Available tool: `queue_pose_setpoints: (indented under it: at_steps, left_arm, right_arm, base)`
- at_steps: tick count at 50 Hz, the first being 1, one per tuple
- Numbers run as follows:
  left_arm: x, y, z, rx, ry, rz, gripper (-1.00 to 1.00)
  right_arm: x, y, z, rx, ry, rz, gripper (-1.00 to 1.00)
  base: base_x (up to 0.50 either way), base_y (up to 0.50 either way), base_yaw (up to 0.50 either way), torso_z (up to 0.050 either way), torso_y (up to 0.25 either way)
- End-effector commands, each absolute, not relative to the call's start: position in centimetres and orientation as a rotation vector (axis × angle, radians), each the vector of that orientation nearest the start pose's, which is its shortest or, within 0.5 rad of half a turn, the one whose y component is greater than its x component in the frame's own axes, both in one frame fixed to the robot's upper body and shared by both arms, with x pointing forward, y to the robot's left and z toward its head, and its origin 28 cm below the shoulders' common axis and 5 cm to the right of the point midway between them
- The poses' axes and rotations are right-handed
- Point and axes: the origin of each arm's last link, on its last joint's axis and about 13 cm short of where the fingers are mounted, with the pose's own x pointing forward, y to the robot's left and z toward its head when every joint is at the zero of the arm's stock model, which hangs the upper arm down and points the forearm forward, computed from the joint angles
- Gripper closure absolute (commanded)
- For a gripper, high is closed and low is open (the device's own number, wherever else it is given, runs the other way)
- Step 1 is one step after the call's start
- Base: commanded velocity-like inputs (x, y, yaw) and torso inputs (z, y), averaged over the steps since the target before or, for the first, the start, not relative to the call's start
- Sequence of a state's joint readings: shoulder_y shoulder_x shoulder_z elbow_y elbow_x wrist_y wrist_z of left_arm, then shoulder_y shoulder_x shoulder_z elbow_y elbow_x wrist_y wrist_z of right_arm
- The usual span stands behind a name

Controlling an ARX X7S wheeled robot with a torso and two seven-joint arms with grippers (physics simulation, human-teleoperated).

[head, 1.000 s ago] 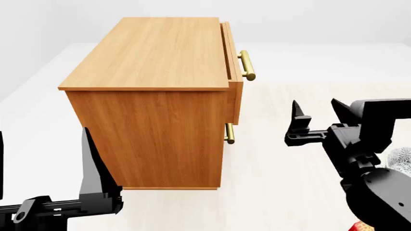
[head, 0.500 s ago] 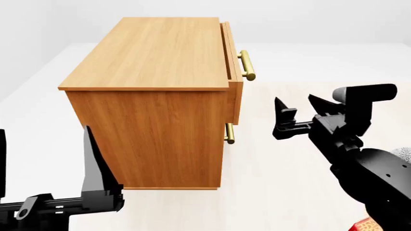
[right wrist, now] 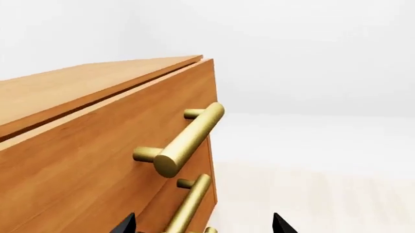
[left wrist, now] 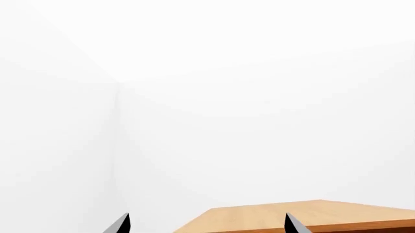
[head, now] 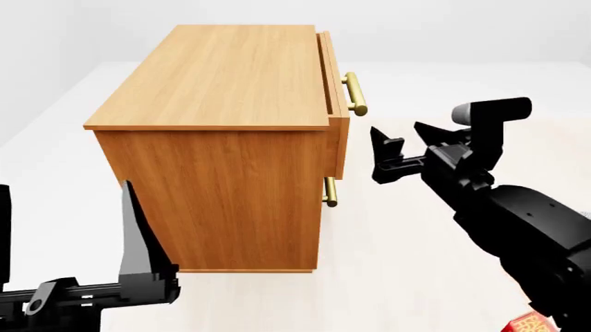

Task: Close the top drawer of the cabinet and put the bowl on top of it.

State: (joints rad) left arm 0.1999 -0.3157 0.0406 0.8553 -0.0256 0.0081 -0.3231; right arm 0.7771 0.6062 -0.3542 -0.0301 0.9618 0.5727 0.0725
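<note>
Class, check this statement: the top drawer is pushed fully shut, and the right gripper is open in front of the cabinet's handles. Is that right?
Not quite. The top drawer stands slightly out from the cabinet; the head view shows a gap behind its front. The rest holds: the right gripper is open in front of the handles.

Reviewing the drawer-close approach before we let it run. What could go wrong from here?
1. The right tool, open and apart from the top drawer, sits below its brass handle; pushing on from there may hit the drawer front's lower edge or the middle handle.
2. The drawer is only slightly ajar, so an off-centre push could skew it.
3. The bowl is only partly visible, at the right edge of the head view, so the follow-up pick is hard to plan.
</note>
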Motion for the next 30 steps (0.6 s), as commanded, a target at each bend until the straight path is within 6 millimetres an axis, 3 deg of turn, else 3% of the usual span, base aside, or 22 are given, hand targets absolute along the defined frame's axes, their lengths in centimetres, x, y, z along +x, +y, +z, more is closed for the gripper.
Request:
queue_pose_setpoints:
  at_steps: [1,13,30]
  left_arm:
    - [14.4,22.8,15.6,0.124,-0.677,0.104,-1.0]
    - [14.4,22.8,15.6,0.125,-0.676,0.105,-1.0]
    - [14.4,22.8,15.5,0.123,-0.676,0.104,-1.0]
  right_arm:
    - [33.1,-15.6,19.2,0.134,0.052,0.413,-1.0]
    - [35.2,-14.7,18.3,0.163,0.096,0.468,-1.0]
    - [35.6,-12.6,18.0,0.132,0.12,0.618,-1.0]
  base:
    - [0.0,0.0,0.0,0.0,0.0]
    - [0.0,0.0,0.0,0.0,0.0]
    - [0.0,0.0,0.0,0.0,0.0]
